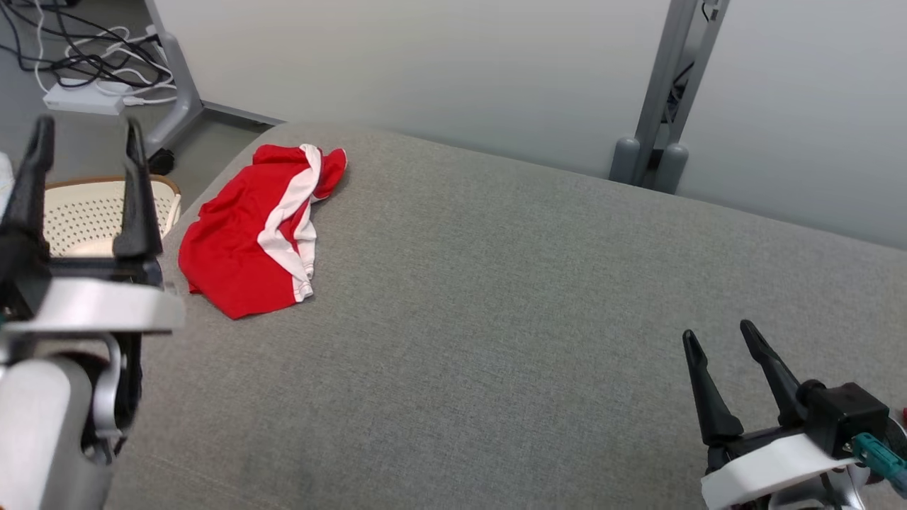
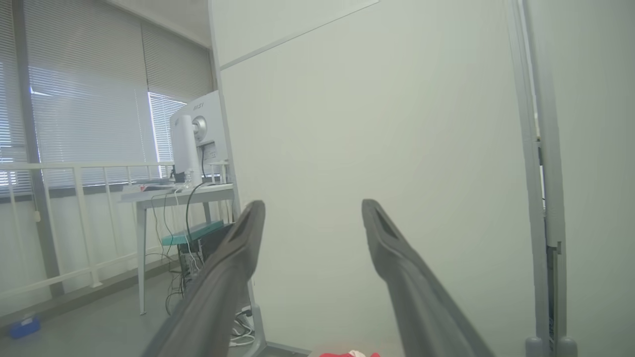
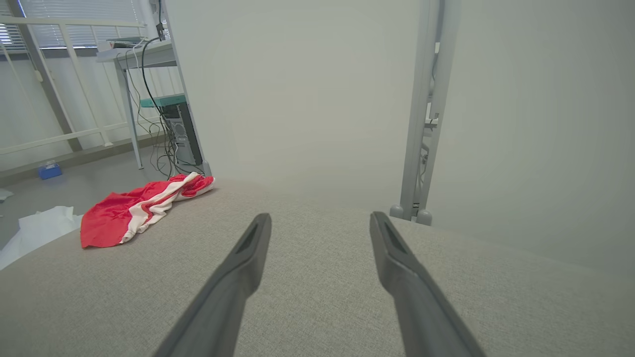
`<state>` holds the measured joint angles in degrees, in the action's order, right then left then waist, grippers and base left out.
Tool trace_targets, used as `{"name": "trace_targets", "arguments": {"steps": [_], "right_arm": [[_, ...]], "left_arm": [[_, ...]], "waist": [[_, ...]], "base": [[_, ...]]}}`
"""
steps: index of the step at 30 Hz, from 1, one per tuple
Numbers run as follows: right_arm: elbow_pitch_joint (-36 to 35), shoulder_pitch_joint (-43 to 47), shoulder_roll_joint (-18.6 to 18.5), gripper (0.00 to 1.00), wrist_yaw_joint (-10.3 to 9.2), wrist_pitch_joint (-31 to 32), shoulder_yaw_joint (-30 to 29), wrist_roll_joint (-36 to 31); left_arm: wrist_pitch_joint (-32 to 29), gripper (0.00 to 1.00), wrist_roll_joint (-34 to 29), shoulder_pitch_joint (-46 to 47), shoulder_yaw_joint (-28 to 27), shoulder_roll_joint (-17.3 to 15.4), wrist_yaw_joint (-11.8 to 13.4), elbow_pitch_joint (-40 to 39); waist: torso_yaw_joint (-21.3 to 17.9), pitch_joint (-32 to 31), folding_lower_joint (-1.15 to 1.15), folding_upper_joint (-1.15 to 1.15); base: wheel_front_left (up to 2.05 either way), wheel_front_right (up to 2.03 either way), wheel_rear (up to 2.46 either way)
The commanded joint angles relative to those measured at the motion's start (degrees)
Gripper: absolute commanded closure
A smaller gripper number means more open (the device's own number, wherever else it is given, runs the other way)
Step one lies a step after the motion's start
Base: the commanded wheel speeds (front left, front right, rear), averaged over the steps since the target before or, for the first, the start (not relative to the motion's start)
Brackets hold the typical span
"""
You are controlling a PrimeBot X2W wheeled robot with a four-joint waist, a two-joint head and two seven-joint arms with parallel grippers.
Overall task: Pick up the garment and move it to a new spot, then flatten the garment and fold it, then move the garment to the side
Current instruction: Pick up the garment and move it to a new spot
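The garment [image 1: 244,230] is a red piece with white bands, lying crumpled near the far left edge of the grey fabric surface [image 1: 496,297]. The right wrist view shows the garment [image 3: 134,210] at the left, well away from the fingers. A red sliver of the garment [image 2: 349,354] peeks at the bottom of the left wrist view. My left gripper [image 1: 85,142] is raised at the left of the head view, open, holding nothing, left of the garment. My right gripper [image 1: 719,333] stands open and empty at the lower right, far from the garment.
A cream perforated basket [image 1: 85,212] sits on the floor left of the surface. White partition panels [image 1: 425,64] with a grey post [image 1: 662,92] stand behind it. Cables and a power strip [image 1: 85,99] lie on the floor at the far left, near a desk [image 2: 173,196].
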<state>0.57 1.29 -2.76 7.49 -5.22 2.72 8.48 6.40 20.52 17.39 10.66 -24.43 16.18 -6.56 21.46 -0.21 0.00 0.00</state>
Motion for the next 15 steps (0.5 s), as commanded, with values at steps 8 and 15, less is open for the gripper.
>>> {"name": "trace_targets", "arguments": {"steps": [8, 15], "right_arm": [[-2.3, -4.2, -1.0, 0.0, 0.01, 1.8, 1.4, -1.2], [-3.6, -7.4, -2.4, 0.0, 0.01, 2.5, 2.0, -1.3]], "left_arm": [[-5.7, 0.0, 4.6, 15.5, 1.0, 0.4, -6.4, 20.0], [-9.8, 0.0, 9.0, 22.3, 2.1, 2.4, -12.1, 44.0]], "waist": [[-6.9, 8.3, 0.0, 0.0], [-11.1, 15.3, 0.0, 0.0]], "base": [[0.0, 0.0, 0.0], [0.0, 0.0, 0.0]]}}
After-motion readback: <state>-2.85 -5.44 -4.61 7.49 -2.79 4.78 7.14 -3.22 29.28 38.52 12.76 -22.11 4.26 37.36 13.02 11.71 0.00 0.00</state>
